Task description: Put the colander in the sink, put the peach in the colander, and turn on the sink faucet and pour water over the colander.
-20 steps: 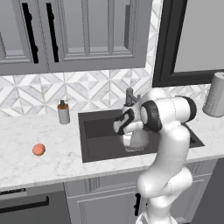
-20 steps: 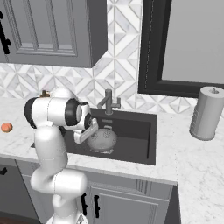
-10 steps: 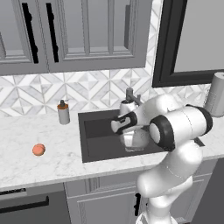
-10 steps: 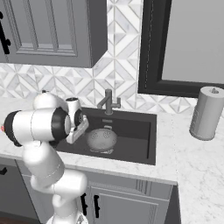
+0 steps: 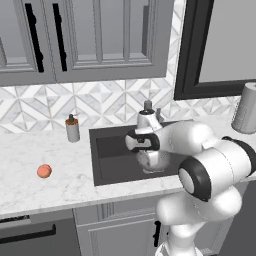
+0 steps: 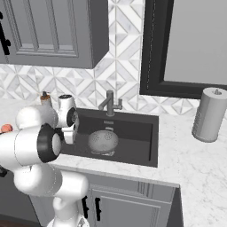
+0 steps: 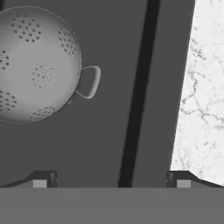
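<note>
Hand view gives us the claw (image 7: 111, 179) nearest, its two tips spread wide with nothing between them, over the sink (image 7: 109, 131) floor near the sink's wall by the desk (image 7: 201, 87). Beyond the tips in that view, we see the colander (image 7: 37, 65) resting in the sink, one loop handle toward the claw. Left base view places the peach (image 5: 44, 171) on the desk well left of the sink. At the sink's back edge stands the sink faucet (image 6: 109, 103); a soap bottle (image 5: 73, 129) sits by the sink's far left corner.
</note>
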